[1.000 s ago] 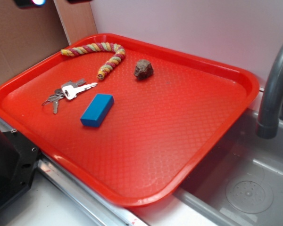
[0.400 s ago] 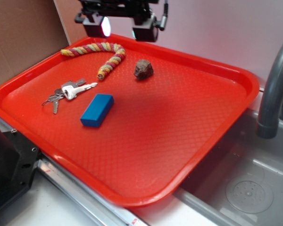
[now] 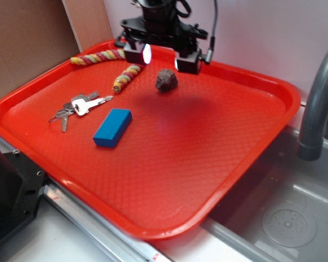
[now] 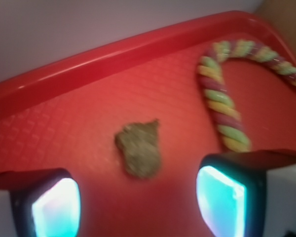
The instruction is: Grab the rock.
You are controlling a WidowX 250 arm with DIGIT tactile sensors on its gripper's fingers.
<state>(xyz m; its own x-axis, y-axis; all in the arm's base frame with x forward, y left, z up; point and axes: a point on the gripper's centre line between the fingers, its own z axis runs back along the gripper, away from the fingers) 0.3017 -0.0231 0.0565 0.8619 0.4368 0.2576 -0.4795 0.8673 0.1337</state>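
Note:
The rock (image 3: 167,80) is a small lumpy brown-grey stone lying on the red tray (image 3: 208,142) near its far edge. In the wrist view the rock (image 4: 139,149) lies just beyond the gap between my two lit fingers (image 4: 56,207), untouched. My gripper (image 3: 162,57) hangs above the tray's far side, right over and slightly behind the rock, open wide with nothing between its pads. The fingertips are off the tray floor.
A striped rope (image 3: 120,65) curves at the tray's far left, close to my left finger; the rope (image 4: 227,98) also shows in the wrist view. A bunch of keys (image 3: 76,108) and a blue block (image 3: 112,127) lie left of centre. A grey faucet (image 3: 320,98) and sink (image 3: 284,218) stand right.
My gripper has come down and to the right from the top edge of the view to hang over the rock. Nothing on the tray has moved.

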